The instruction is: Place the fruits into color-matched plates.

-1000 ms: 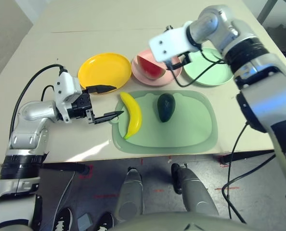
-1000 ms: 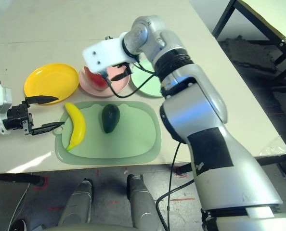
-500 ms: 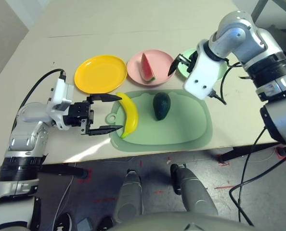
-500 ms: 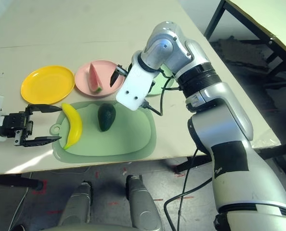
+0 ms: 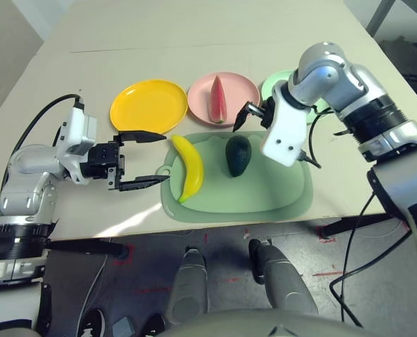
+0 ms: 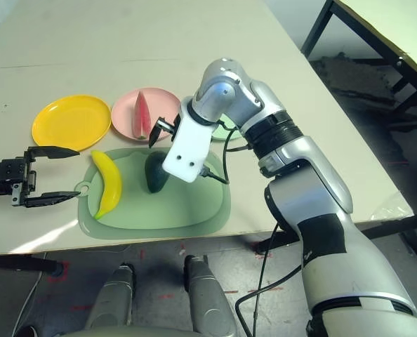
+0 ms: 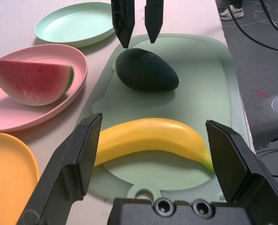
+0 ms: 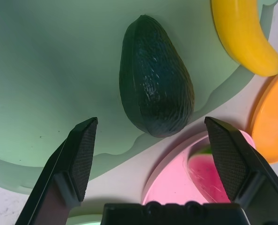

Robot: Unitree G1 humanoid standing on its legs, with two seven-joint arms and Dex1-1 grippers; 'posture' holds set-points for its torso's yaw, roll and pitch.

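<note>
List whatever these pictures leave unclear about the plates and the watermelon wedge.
- Mint green plate: partly hidden behind the right arm in both eye views, so its whole surface can't be checked there.
- Yellow plate: cut off by the edge in both wrist views.
- Watermelon wedge: partly hidden by a finger of the right gripper in the right wrist view.

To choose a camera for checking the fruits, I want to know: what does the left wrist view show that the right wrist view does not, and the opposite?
Only the left wrist view shows a shoe on the floor. Only the right wrist view shows the right gripper from its own side, fingers open around no fruit. Both show the banana and avocado on the green mat, the watermelon on the pink plate, and part of the yellow plate.
</note>
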